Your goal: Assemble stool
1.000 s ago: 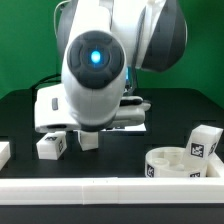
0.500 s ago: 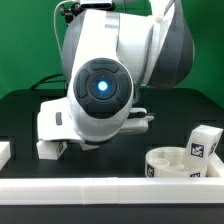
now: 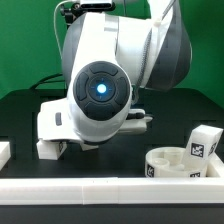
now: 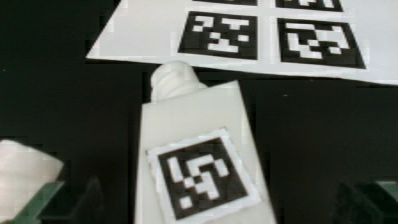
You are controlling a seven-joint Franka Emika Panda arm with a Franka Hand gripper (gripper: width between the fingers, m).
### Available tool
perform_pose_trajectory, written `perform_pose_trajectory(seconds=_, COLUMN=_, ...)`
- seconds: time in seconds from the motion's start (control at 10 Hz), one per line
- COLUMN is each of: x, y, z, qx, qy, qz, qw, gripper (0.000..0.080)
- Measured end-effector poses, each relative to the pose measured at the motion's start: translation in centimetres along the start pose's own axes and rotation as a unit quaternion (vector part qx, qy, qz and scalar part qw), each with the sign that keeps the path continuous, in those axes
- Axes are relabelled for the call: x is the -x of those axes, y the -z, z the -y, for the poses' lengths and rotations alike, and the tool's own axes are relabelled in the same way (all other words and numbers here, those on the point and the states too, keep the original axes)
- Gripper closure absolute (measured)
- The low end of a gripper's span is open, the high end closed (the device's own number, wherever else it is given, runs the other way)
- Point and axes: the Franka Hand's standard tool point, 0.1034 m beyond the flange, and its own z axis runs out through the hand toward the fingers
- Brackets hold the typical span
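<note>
In the wrist view a white stool leg (image 4: 199, 150) with a square marker tag lies on the black table, pointing away lengthwise. My gripper (image 4: 214, 212) is open over its near end. The dark fingertips (image 4: 63, 205) stand wide on either side and do not touch it. A second white piece (image 4: 25, 168) lies close beside that leg. In the exterior view the arm's body hides the gripper, and only a bit of a leg (image 3: 50, 147) shows under it. The round seat (image 3: 185, 163) sits at the exterior view's lower right, with another leg block (image 3: 203, 143) standing in it.
The marker board (image 4: 143, 30) lies just beyond the leg's far end. A long white rail (image 3: 110, 190) runs along the front edge. A small white piece (image 3: 4, 152) sits at the exterior view's far left.
The arm has come down over the two legs at the exterior view's left, hiding most of them. It has not moved in the last half second.
</note>
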Motion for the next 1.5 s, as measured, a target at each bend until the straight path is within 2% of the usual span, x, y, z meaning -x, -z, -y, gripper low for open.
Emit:
perform_pose_trajectory(seconds=0.1, x=0.0, y=0.1, z=0.1, qx=0.000, qy=0.000, qz=0.000, qw=1.000, gripper=0.0150)
perform_pose_trajectory(seconds=0.4, x=0.1, y=2.0, z=0.4, qx=0.003, qy=0.006, qz=-0.009, qw=1.000, gripper=0.0150)
perform_pose_trajectory(seconds=0.6, x=-0.2, y=2.3, z=0.5, qx=0.002, qy=0.028, qz=-0.018, qw=0.999, gripper=0.0150)
perform_pose_trajectory(seconds=0.9, x=-0.2, y=2.2, z=0.5, qx=0.002, qy=0.028, qz=-0.017, qw=0.999, gripper=0.0150)
perform_pose_trajectory(seconds=1.5, x=-1.4, y=1.6, z=0.5, qx=0.007, qy=0.052, qz=-0.032, qw=0.998, gripper=0.0150)
